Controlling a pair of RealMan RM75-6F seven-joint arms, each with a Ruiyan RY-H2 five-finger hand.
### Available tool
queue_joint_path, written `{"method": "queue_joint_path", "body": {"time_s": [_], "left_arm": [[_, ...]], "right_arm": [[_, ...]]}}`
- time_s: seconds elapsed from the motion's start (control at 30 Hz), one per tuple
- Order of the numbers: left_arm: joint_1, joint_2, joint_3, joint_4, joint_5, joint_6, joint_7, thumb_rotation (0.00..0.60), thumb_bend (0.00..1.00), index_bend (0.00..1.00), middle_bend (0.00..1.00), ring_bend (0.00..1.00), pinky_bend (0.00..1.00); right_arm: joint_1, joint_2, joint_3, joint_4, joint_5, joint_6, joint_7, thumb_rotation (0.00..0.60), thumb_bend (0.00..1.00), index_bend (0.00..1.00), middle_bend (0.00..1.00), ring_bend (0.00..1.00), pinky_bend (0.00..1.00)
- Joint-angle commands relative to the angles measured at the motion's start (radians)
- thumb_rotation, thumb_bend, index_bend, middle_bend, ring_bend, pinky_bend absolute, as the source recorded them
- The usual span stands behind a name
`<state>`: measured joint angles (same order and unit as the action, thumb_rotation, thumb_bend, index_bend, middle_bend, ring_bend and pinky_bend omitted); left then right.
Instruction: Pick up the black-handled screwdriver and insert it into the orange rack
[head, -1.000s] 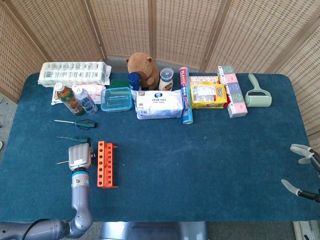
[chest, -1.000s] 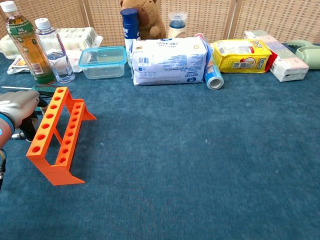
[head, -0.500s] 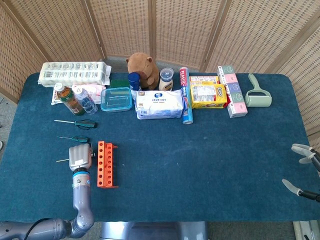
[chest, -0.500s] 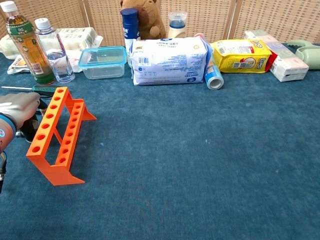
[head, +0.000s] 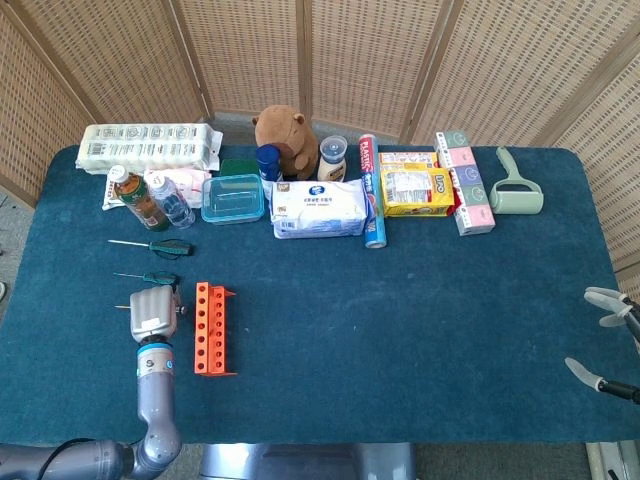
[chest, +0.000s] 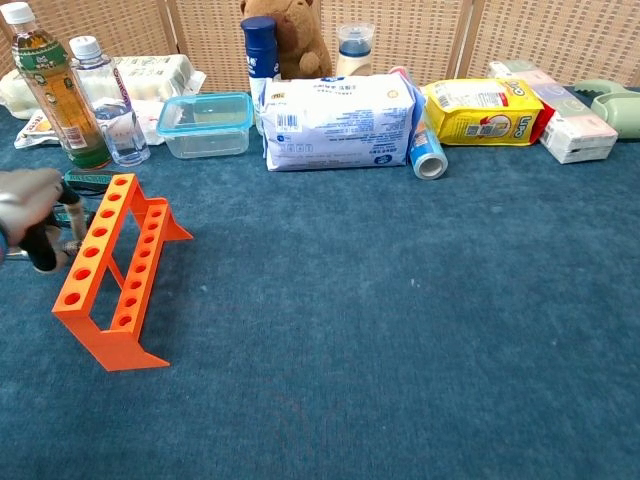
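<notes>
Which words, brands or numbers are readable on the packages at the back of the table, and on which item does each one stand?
"PLASTIC": on the red and blue roll lying beside the white wipes pack, read along its length in the head view.
Yellow package: large letters on its right end, too blurred to read for sure.
White wipes pack: blue logo and small print, too small to read.
Bottles, pink boxes, pack of paper rolls: labels unreadable.

Bench (head: 420, 330) covered in dark teal-blue carpet-like cloth, corners rounded. Folding screen (head: 330, 55) behind, woven wicker lattice panels in pale wood frames, angled round bench sides. Grey floor (head: 12, 225) strip visible far left. Even bright light, soft shadows.
</notes>
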<state>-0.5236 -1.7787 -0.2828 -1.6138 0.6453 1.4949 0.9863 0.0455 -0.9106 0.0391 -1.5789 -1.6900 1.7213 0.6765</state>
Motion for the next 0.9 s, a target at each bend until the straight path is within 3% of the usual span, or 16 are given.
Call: {"method": "queue_joint_path", "body": {"time_s": [0.03,0.27,0.57,0.9], "left_arm": [[0.017,0.048,0.005,-0.057,0.012,0.014,-0.009,0.6,0.41,0.52,0.87,0.85,0.92],[0.056,0.148,0.029,-0.189,0.075,0.033,-0.065,0.6,0.41,0.52,0.87,0.85,0.92],[0.146,0.314,0.112,-0.393,0.276,0.116,-0.187,0.6,0.42,0.52,0.87,0.85,0.92],[0.209,0.46,0.146,-0.49,0.397,0.115,-0.339,0.6,0.43,0.52,0.87,0.85,0.92]], "right_arm": [[0.0,-0.001,-0.001,-0.001,-0.002,0.0,-0.004,0.6,0.23,0.21,0.22,0.27,0.39],[0.001,-0.003,-0.001,-0.006,-0.003,-0.004,-0.018,0.6,0.23,0.21,0.22,0.27,0.39],[0.007,-0.008,-0.002,-0.016,-0.006,-0.017,-0.047,0.6,0.23,0.21,0.22,0.27,0.39],[0.008,-0.014,-0.002,-0.029,-0.002,-0.026,-0.083,0.6,0.23,0.21,0.22,0.27,0.39]]}}
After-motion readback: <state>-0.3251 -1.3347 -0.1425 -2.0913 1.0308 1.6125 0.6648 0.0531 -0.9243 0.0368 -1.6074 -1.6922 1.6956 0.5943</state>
